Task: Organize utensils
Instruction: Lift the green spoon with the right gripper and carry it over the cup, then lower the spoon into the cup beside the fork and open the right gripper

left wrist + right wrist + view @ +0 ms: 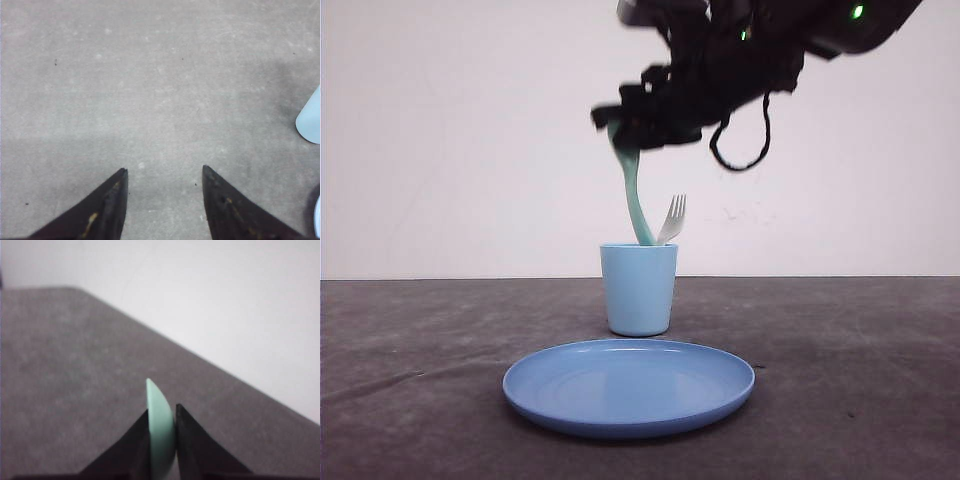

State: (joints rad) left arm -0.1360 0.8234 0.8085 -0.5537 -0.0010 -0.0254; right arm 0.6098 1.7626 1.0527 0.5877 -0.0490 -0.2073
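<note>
Front view: right pincer [625, 128] clenched on spoon [634, 195] bowl, handle in cup [639, 289] beside fork [672, 220], behind plate [629, 386], mid-desk [860, 380]. Release once handle bottoms.
Left wrist view: left pincer [164, 200] released.
Right wrist view: spoon bowl between fingers [192, 442].

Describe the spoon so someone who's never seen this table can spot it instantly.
Behind the blue plate stands a light blue cup. Two utensils rise from it: the spoon is the taller, pale mint-green one, its upper end pinched in the right hand. The white fork beside it is shorter, tines up, untouched.
</note>
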